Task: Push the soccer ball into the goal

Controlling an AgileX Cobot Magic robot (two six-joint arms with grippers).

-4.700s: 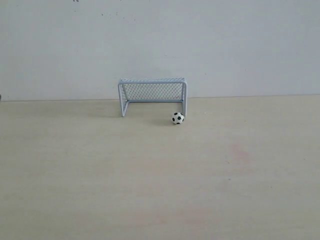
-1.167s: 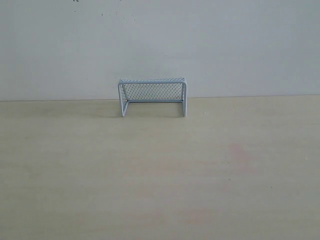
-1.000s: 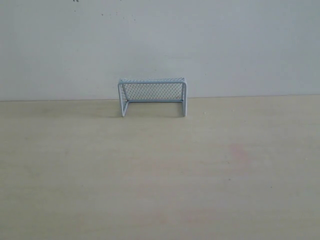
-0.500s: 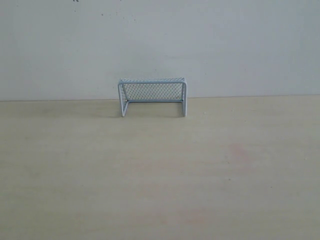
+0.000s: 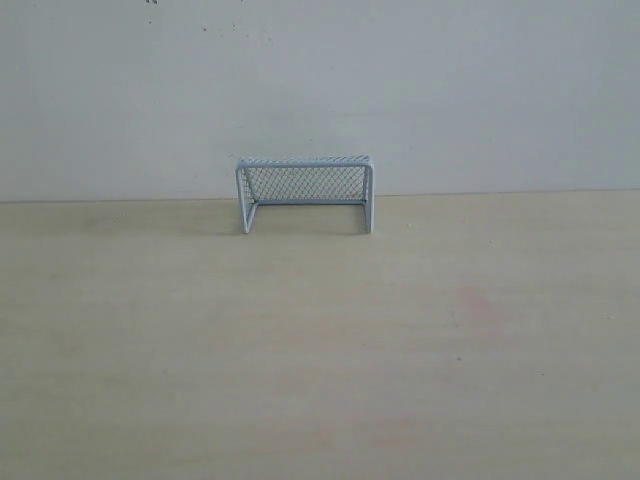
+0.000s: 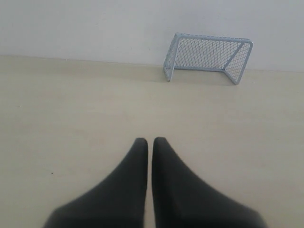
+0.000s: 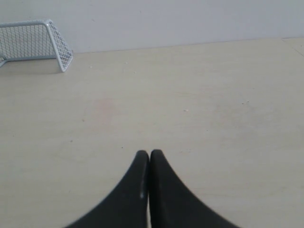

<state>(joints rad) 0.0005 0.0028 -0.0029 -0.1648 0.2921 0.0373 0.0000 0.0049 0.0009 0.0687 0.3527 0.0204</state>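
The goal (image 5: 305, 193), pale blue-white tubes with fine mesh, stands at the back of the table against the wall; the left wrist view shows the goal (image 6: 207, 57) far ahead, and the goal (image 7: 35, 42) also sits at the edge of the right wrist view. No soccer ball shows in any view. My left gripper (image 6: 150, 140) is shut with nothing between its black fingers, well short of the goal. My right gripper (image 7: 149, 152) is shut and empty too, over bare table. Neither gripper appears in the exterior view.
The pale wooden table (image 5: 320, 340) runs back to a white wall (image 5: 320, 90). A faint pinkish stain (image 5: 478, 303) marks the table right of the middle.
The soccer ball stood by the goal's right post in the oldest frame and has been gone from view since. Over the last second nothing has visibly changed.
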